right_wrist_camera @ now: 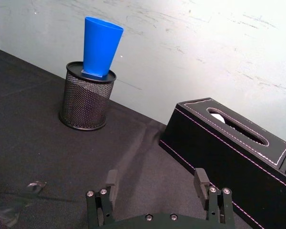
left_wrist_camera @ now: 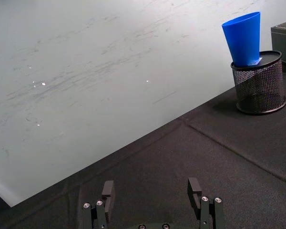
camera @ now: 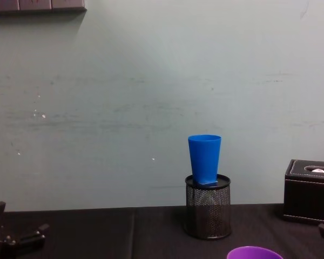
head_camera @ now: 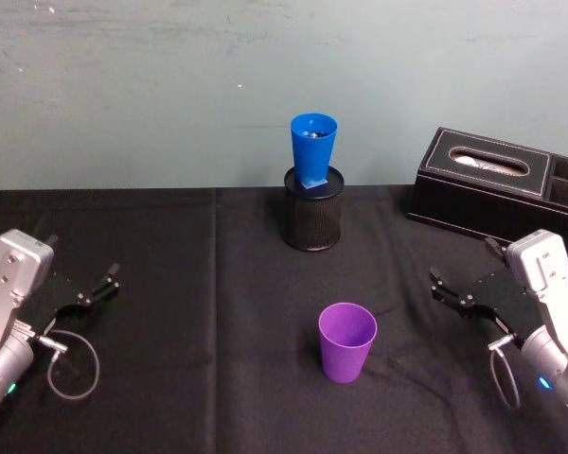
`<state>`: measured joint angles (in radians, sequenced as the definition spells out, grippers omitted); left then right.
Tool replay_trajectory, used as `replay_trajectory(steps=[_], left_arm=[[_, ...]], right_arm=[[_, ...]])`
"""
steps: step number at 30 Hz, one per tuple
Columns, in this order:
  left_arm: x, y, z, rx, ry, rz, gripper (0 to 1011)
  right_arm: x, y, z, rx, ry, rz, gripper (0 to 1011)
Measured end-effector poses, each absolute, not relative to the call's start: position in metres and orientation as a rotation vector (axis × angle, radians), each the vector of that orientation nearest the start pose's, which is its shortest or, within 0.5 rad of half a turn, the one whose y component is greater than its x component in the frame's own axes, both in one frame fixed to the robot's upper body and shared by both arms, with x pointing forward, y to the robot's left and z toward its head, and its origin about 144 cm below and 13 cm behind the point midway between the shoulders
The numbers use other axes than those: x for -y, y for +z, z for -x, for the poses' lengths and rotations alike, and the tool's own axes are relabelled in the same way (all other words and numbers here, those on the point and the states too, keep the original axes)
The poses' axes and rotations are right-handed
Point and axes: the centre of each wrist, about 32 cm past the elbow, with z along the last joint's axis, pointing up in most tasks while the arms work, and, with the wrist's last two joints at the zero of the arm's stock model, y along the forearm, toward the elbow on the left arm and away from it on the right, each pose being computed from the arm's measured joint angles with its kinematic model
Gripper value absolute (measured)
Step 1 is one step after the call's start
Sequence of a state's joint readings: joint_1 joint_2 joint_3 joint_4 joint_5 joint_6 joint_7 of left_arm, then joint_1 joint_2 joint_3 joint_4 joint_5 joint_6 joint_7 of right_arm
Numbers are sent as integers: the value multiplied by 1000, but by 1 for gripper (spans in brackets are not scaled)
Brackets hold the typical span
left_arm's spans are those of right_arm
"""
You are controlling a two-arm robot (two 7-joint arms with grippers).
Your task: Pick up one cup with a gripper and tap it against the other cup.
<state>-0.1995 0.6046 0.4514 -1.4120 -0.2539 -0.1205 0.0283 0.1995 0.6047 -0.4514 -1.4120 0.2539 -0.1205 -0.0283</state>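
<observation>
A purple cup [head_camera: 346,340] stands upright on the black tablecloth in front of me; its rim [camera: 255,252] shows at the bottom of the chest view. The blue cup [head_camera: 312,149] sits upright on the closed top of a black mesh pen holder [head_camera: 312,208] at the back of the table, also seen as the blue cup [left_wrist_camera: 243,37], [right_wrist_camera: 101,46], [camera: 204,159]. My left gripper [head_camera: 106,279] rests open at the left, far from both cups, its fingers [left_wrist_camera: 107,189] apart. At the right, my right gripper [head_camera: 466,265] also stands open and holds nothing, fingers [right_wrist_camera: 201,181] apart.
A black leather tissue box [head_camera: 488,180] stands at the back right, close behind the right gripper, and shows as the tissue box [right_wrist_camera: 229,148]. A pale wall [camera: 151,97] rises right behind the table. The black cloth [head_camera: 218,359] lies bare around the purple cup.
</observation>
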Motion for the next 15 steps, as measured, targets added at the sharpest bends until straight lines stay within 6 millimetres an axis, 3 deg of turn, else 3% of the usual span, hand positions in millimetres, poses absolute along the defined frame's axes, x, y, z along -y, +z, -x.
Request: replay_trajectory(steps=[15], left_arm=[[-310, 1140, -489, 285, 1248, -304, 1000]], right_arm=[[310, 1140, -489, 285, -1248, 304, 1000]])
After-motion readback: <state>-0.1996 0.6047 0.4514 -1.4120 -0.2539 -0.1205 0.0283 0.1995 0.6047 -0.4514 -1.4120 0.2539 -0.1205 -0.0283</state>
